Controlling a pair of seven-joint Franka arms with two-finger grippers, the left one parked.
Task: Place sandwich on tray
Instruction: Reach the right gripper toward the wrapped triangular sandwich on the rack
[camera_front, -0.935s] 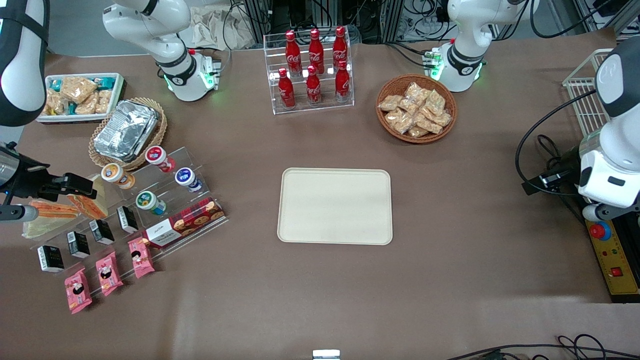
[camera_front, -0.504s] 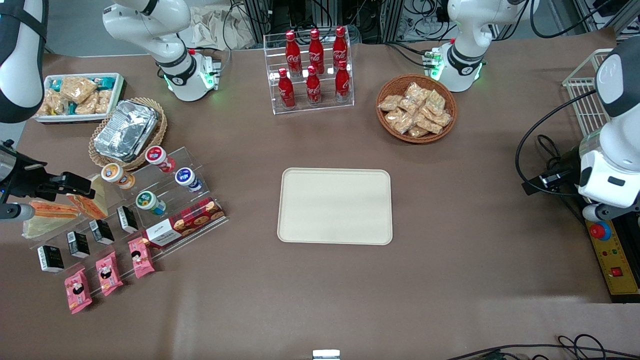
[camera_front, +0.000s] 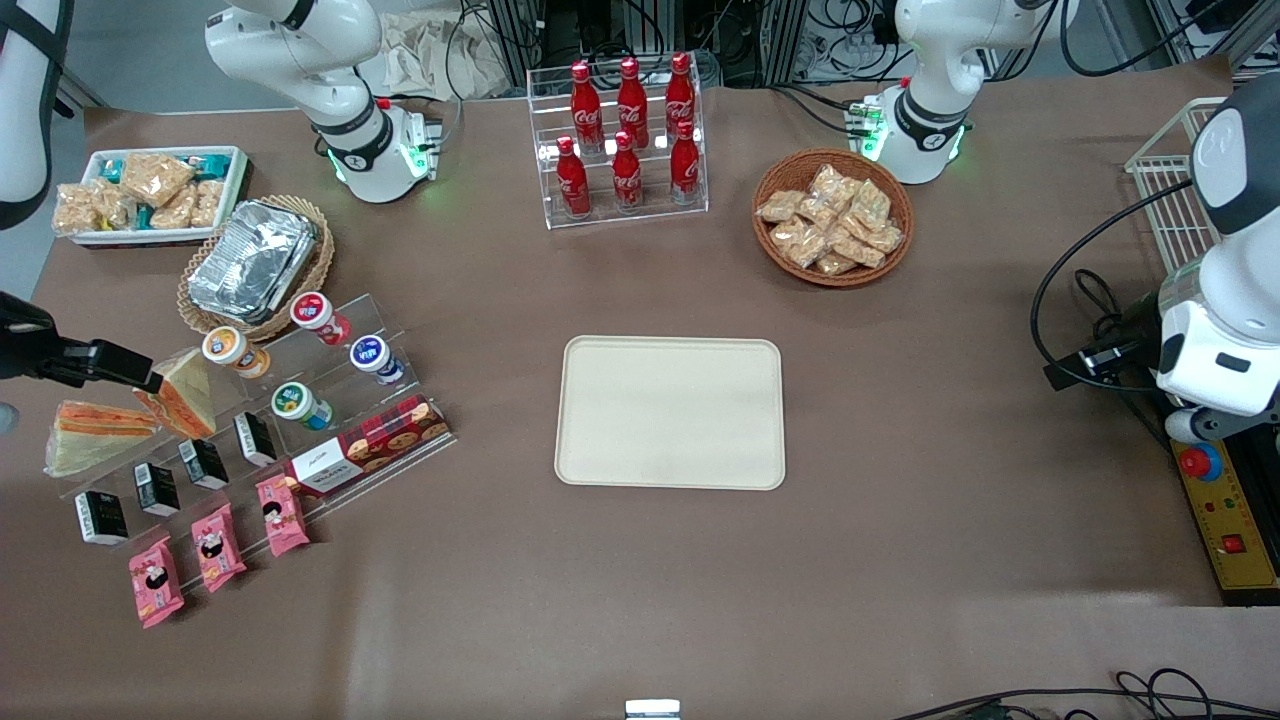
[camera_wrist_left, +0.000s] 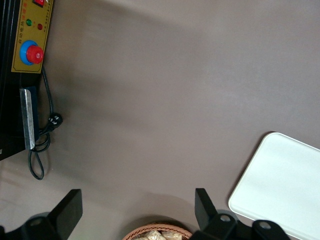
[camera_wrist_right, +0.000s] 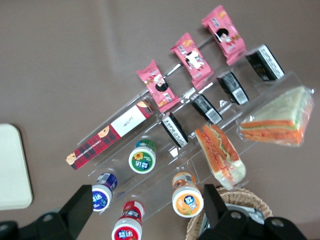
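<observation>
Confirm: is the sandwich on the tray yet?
No: the sandwich lies on the clear rack at the working arm's end, the tray bare, the open tool above the rack.

The hand (camera_front: 140, 372) has drawn back slightly toward the working arm's end of the worktop, so the sandwich (camera_front: 97, 432) that it partly covered now lies in fuller sight, unheld on its clear shelf.

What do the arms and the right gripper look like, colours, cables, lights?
Both arms are glossy white with black joint bands; their bases glow green, with black cables running off. The right arm's gripper is matte black, with two flat angular fingers; it hangs above the clear acrylic snack rack, open and empty.
</observation>
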